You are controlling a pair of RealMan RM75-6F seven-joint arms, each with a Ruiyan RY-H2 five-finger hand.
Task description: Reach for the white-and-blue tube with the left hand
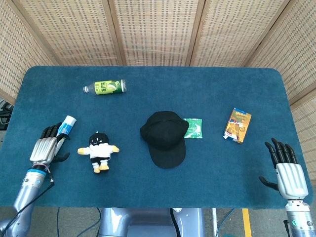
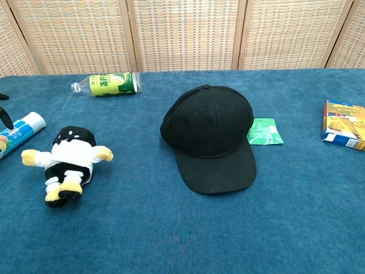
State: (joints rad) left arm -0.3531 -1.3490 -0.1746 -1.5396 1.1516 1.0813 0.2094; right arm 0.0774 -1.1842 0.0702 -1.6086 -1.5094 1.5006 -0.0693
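Note:
The white-and-blue tube (image 1: 67, 124) lies on the blue table at the left; only its far end shows in the head view, the rest hidden under my left hand (image 1: 46, 146). That hand is over the tube with fingers spread, palm down; whether it touches the tube is unclear. In the chest view the tube's end (image 2: 21, 129) shows at the left edge with a dark fingertip (image 2: 5, 117) above it. My right hand (image 1: 285, 169) stays open at the table's front right corner, holding nothing.
A plush doll (image 1: 99, 150) lies just right of the tube. A green bottle (image 1: 106, 87) lies at the back left. A black cap (image 1: 164, 136) sits mid-table over a green sachet (image 1: 194, 128). An orange box (image 1: 237, 125) lies to the right.

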